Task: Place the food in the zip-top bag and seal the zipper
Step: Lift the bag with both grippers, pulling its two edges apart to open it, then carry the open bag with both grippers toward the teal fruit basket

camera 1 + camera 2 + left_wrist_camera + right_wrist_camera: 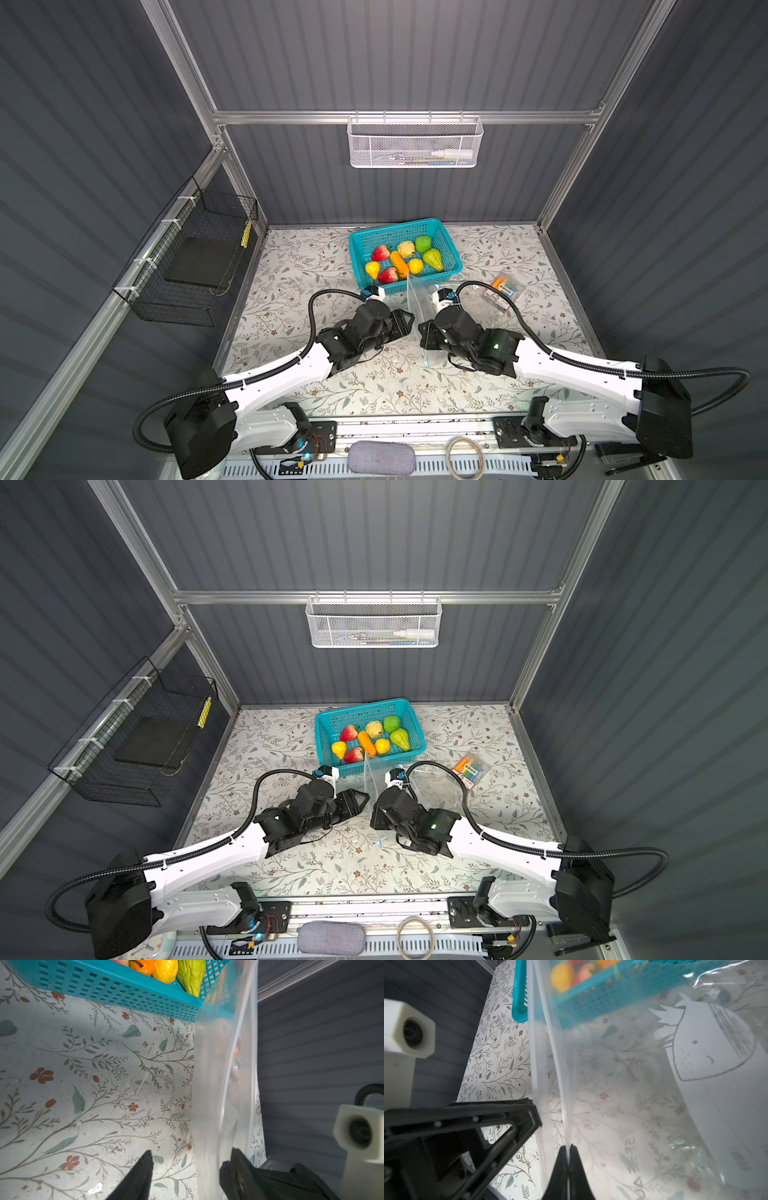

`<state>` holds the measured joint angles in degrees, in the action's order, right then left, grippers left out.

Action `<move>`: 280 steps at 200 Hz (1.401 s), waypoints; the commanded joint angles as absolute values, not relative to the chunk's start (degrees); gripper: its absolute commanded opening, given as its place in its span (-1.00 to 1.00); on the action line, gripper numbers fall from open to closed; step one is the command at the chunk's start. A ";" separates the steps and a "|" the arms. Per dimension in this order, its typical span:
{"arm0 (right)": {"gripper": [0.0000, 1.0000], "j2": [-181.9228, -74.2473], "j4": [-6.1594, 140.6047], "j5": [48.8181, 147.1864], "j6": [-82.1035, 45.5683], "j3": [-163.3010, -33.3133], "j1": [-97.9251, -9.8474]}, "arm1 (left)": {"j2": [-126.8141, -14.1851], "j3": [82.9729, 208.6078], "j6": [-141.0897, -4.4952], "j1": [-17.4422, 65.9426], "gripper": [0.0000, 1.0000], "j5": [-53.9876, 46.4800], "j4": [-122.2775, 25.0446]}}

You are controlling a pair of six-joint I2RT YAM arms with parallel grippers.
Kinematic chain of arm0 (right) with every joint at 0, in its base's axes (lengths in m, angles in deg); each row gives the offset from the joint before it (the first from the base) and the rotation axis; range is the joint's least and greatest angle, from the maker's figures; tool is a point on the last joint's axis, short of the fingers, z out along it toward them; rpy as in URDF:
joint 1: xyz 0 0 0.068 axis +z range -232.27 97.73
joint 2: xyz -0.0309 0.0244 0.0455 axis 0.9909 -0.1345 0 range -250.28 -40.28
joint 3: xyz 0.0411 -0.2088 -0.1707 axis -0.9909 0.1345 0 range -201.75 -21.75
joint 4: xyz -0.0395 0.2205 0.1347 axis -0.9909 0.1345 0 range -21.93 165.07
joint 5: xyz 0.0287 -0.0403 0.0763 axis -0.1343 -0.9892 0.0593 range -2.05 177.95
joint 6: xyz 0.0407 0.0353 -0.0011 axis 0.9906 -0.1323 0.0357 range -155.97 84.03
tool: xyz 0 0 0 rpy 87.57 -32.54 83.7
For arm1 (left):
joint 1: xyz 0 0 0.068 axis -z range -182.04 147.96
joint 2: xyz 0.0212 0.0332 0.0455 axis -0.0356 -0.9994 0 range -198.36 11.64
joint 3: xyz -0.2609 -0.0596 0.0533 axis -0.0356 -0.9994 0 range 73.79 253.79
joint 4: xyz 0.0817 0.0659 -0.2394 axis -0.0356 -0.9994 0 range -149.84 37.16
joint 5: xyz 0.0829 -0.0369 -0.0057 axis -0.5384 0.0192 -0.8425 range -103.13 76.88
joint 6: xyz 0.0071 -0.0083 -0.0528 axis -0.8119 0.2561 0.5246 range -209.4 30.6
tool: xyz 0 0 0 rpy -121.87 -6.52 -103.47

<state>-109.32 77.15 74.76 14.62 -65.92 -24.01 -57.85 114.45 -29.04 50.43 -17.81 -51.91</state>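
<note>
The food (399, 259) (365, 739), red, yellow, orange and green toy fruits and vegetables, lies in the teal basket (390, 235) (357, 715) at the back middle. The clear zip-top bag (419, 296) (371, 776) stands on edge in front of the basket, between both grippers. My right gripper (568, 1148) (420, 328) is shut on a thin edge of the bag. My left gripper (191, 1159) (409, 318) is open, with a bag layer (209, 1126) between its fingers. A tiny light-blue slider (426, 363) of the zipper shows at the bag's near end. The bag's white label (708, 1043) faces the right wrist camera.
An orange-and-black packet (505, 289) lies right of the bag. A white mesh basket (415, 143) hangs on the back wall and a black wire basket (195, 257) on the left wall. The floral table (291, 266) ends at grey walls on three sides.
</note>
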 commanded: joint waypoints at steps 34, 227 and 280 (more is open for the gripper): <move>-1.00 -108.03 73.97 77.12 13.69 -64.64 -24.17 | -58.99 114.18 -29.42 50.73 0.11 -17.36 -46.87; -1.00 -101.45 87.05 67.26 -3.08 -83.80 -24.09 | -48.06 132.22 -49.03 50.79 -1.00 -27.37 -65.99; -1.00 -118.48 82.39 85.15 -6.28 -99.30 -24.09 | -42.61 144.31 -58.91 50.82 -1.00 -37.59 -77.54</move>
